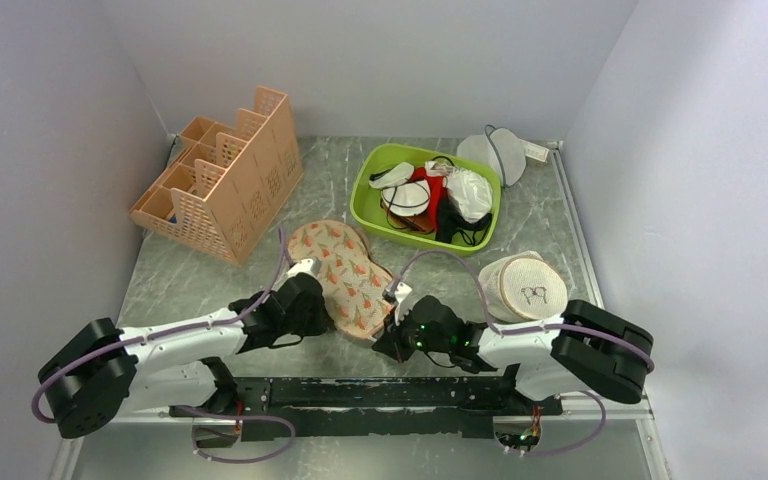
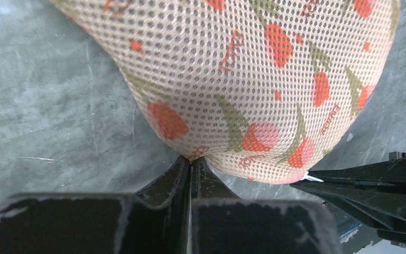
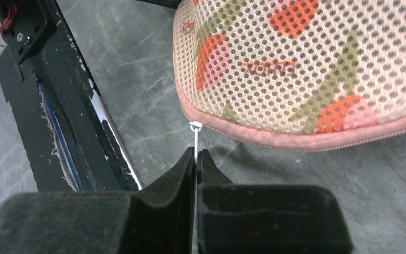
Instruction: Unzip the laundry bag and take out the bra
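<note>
The laundry bag [image 1: 345,275], a beige peanut-shaped mesh pouch with red-and-green print and pink trim, lies at the table's middle. My left gripper [image 1: 312,305] is shut, pinching the bag's mesh at its left edge [image 2: 191,157]. My right gripper [image 1: 392,338] is shut on the white zip pull [image 3: 195,138] at the bag's near end, where the pink zipped edge [image 3: 296,138] looks closed. The right gripper's fingers [image 2: 370,182] show at the right of the left wrist view. A black garment [image 1: 458,222] with thin straps, perhaps the bra, lies in the green bin; nothing of the bag's inside shows.
A green bin [image 1: 375,170] of garments stands behind the bag. An orange slotted organiser [image 1: 230,175] stands at the back left. A round beige mesh disc [image 1: 530,287] lies behind my right arm, and a white mesh pouch [image 1: 495,152] at the back right. The black base rail [image 3: 58,106] is close by.
</note>
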You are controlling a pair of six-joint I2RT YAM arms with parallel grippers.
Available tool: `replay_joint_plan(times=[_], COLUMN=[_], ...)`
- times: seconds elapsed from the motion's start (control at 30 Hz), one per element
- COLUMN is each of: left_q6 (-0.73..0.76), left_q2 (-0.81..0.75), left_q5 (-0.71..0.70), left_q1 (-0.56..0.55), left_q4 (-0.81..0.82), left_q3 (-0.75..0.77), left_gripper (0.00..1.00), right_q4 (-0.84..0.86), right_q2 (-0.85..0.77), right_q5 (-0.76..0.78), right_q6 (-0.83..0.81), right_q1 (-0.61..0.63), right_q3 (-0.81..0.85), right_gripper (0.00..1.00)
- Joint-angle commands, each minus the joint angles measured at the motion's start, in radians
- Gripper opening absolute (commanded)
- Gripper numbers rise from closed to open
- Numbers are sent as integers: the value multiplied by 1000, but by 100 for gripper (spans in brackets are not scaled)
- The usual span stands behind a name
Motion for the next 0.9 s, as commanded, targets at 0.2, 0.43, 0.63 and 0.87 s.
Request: replay_joint_plan(times=[0.2,0.43,0.63,0.87], left_q6=[-71,-239,-280,-271], left_q2=[-157,-199,-128,-29], left_q5=[17,133,162,130], left_q1=[18,16,16,18], left_q4=[-96,87,246,281], left_q3=[-23,-110,-138,-131], left_gripper=[54,61,62,40], right_q4=[58,84,129,105], right_q2=[50,82,92,91], right_q5=[61,47,27,35], right_q6=[-16,-6,27,22], right_q1=[14,13,14,15], right_q3=[66,66,45,51], right_gripper=[0,0,0,0])
